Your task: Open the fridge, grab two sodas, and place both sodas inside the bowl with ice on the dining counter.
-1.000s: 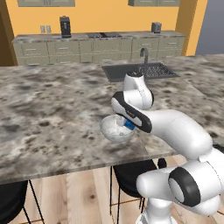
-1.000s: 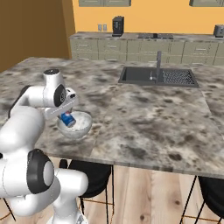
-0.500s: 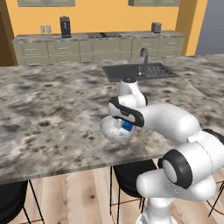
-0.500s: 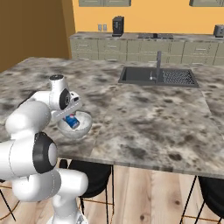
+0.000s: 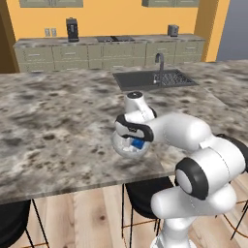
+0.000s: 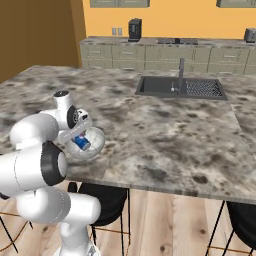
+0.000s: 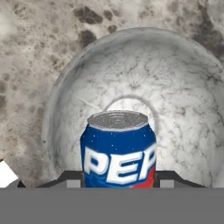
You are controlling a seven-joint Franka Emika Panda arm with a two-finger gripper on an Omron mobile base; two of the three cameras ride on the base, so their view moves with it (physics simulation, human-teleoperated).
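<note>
A blue soda (image 7: 118,151) stands upright between my fingertips, low inside the bowl with ice (image 7: 65,87). My gripper (image 7: 119,183) is shut on the can. In the left base view the gripper (image 5: 135,139) reaches down into the pale bowl (image 5: 121,149) with the blue soda (image 5: 139,144) in it. The right base view has the bowl (image 6: 95,145) and the soda (image 6: 81,143) near the front edge of the dining counter (image 6: 150,125). The fridge is out of view.
A dark sink (image 5: 152,79) with a faucet (image 5: 159,60) is set into the granite counter (image 5: 58,116) behind the bowl. Black stools (image 6: 102,200) stand under the front edge. Beige cabinets (image 5: 97,55) line the yellow back wall.
The arm has folded lower and closer to the base. The hand has sunk a little with the blue can into the bowl.
</note>
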